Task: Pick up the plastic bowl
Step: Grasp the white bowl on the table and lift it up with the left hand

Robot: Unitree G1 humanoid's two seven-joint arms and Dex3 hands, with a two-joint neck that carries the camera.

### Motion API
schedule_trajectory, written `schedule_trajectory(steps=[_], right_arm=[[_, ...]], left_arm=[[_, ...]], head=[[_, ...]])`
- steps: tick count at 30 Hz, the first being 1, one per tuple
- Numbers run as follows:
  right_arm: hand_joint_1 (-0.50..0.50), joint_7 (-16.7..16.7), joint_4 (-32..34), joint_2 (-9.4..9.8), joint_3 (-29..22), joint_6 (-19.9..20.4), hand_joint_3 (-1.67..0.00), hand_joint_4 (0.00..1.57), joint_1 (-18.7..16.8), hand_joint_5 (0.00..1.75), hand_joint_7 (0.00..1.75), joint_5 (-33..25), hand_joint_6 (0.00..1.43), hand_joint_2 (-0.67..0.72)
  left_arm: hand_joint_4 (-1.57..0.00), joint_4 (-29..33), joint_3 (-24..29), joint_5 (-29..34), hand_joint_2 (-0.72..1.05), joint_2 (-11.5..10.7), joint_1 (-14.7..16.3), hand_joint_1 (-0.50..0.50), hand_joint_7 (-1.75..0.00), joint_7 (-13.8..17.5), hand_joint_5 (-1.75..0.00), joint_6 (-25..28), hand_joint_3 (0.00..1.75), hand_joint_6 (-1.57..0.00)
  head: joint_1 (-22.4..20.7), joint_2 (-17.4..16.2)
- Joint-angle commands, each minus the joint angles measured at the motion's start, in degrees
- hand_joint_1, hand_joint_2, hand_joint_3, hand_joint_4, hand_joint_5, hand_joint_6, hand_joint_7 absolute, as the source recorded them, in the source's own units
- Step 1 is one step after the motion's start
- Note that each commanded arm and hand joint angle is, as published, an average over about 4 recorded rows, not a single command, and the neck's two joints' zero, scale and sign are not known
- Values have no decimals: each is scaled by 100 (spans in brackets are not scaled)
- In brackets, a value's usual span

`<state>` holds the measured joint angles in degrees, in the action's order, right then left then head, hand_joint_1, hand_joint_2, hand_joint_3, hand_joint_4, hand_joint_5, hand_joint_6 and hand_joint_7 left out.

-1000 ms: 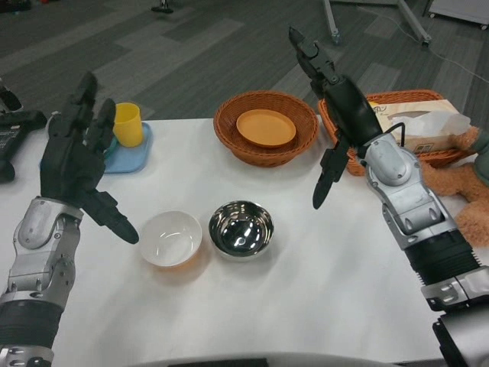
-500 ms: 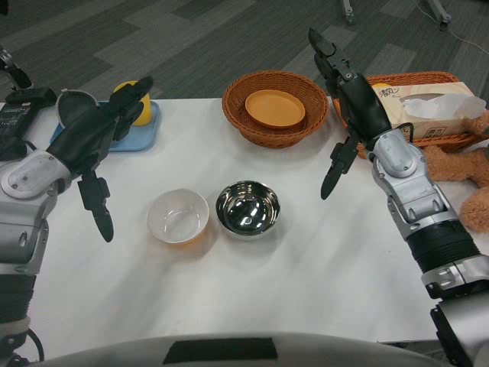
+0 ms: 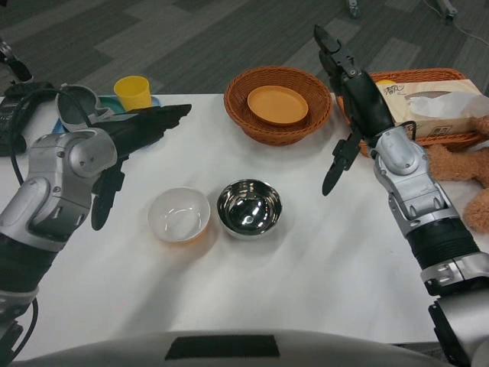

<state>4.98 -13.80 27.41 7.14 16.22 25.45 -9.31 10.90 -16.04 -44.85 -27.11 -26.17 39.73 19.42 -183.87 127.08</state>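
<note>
The white plastic bowl [image 3: 179,214] sits upright on the white table [image 3: 306,267], just left of a shiny steel bowl [image 3: 249,207]. My left hand [image 3: 136,136] hovers open above and to the left of the white bowl, palm turned sideways, fingers stretched toward the table's middle and the thumb hanging down. It touches nothing. My right hand [image 3: 350,92] is raised open to the right of the steel bowl, fingers pointing up and away, the thumb hanging down toward the table.
A wicker basket [image 3: 278,122] with an orange plate [image 3: 277,105] stands at the back centre. Another basket with a tissue box [image 3: 428,103] and a teddy bear [image 3: 470,176] lie at the right. A yellow cup [image 3: 133,92] stands on a blue tray at the back left.
My left hand has swung inward and turned, its fingers now reaching toward the table's middle above the white bowl's left side. The right hand has hardly moved. The camera has shifted slightly.
</note>
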Motion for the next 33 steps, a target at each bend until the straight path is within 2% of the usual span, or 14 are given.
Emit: schedule_trajectory(steps=[1,6,9,13,21,24,33], right_arm=[[-46,-15,-132,-16,1,169,0,0,65,0,0,-139,0,72],[-46,-15,-248,-10,23,289,0,0,57,0,0,-245,0,72],[-46,-15,-323,4,40,399,0,0,24,0,0,-348,0,72],[-46,-15,-387,19,34,514,0,0,-44,0,0,-449,0,72],[-46,-15,-404,17,7,623,0,0,-154,0,3,-557,0,72],[-46,-15,-409,19,-10,654,0,0,-229,0,0,-625,0,72],[-46,-15,-464,21,-43,711,0,0,-286,0,0,-704,0,72]], left_arm=[[0,-189,-384,-402,-64,9,-73,-50,0,22,0,-48,0,0],[0,-486,-872,-787,-72,-99,-99,-50,0,18,0,-35,0,0],[0,-756,-1261,-934,-72,-75,-134,-50,0,22,0,51,0,0],[0,-1156,-1454,-1158,-72,237,-143,-50,0,26,0,101,0,0],[0,-1978,-1364,-1175,-72,819,-165,-50,0,-46,0,116,0,0],[0,-2349,-1173,-1175,-66,1033,-200,-50,0,-193,0,72,0,0],[0,-2934,-984,-1167,-64,1268,-334,-50,-3,-527,0,7,0,0]], head=[[-22,4],[-320,23],[-384,42],[-362,97],[-219,189],[-163,206],[-84,170]])
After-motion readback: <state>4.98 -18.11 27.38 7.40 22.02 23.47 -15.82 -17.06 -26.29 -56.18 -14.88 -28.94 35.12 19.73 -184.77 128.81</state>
